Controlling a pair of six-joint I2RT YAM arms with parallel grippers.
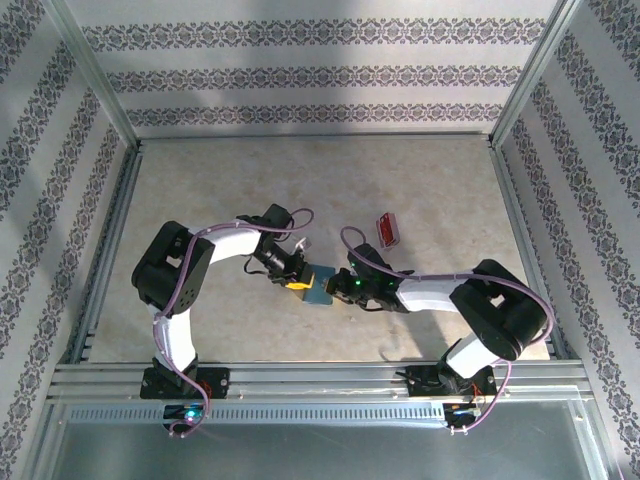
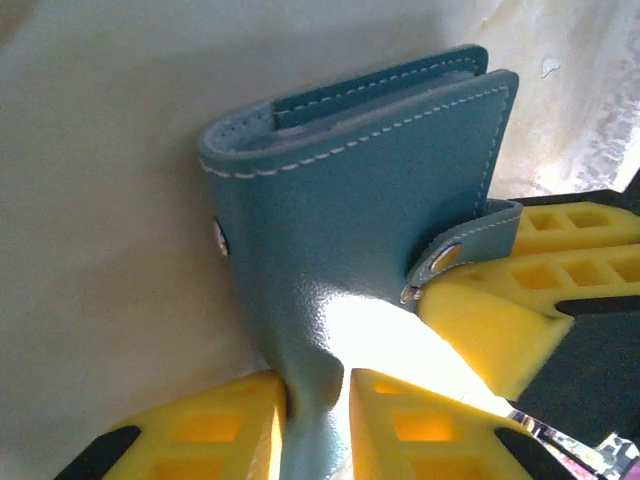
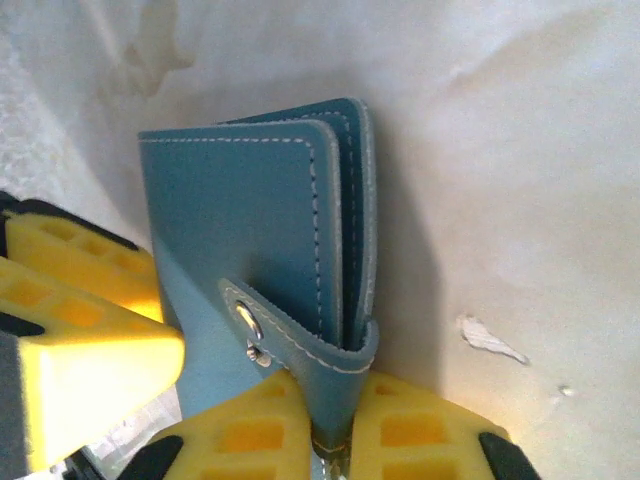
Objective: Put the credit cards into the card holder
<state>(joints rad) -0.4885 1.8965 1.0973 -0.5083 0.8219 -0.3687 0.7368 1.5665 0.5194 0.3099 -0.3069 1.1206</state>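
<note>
Teal leather of the holder (image 2: 350, 190) is being pinched from two sides near the middle of the table (image 1: 220, 180). One cover is being clamped by the left gripper (image 2: 315, 410), the leather running down between its yellow fingers (image 2: 200, 430), probably so that the body is being steadied against a pull. The strap (image 3: 300, 345) with its snap is being gripped by the closed jaws of the right gripper (image 3: 335, 425), most likely so that the flap can be drawn away and the holder opened. The holder is being held folded, its two halves close together; whether the snap is fastened cannot be told. Red cards (image 1: 387, 231) are lying on the table, well apart from the holder, toward the far right, and none is being carried. The pockets are being hidden by the fold, so opening is being judged as the step in hand. Too strong a pull could be dragging the leather out of the left grip.
</note>
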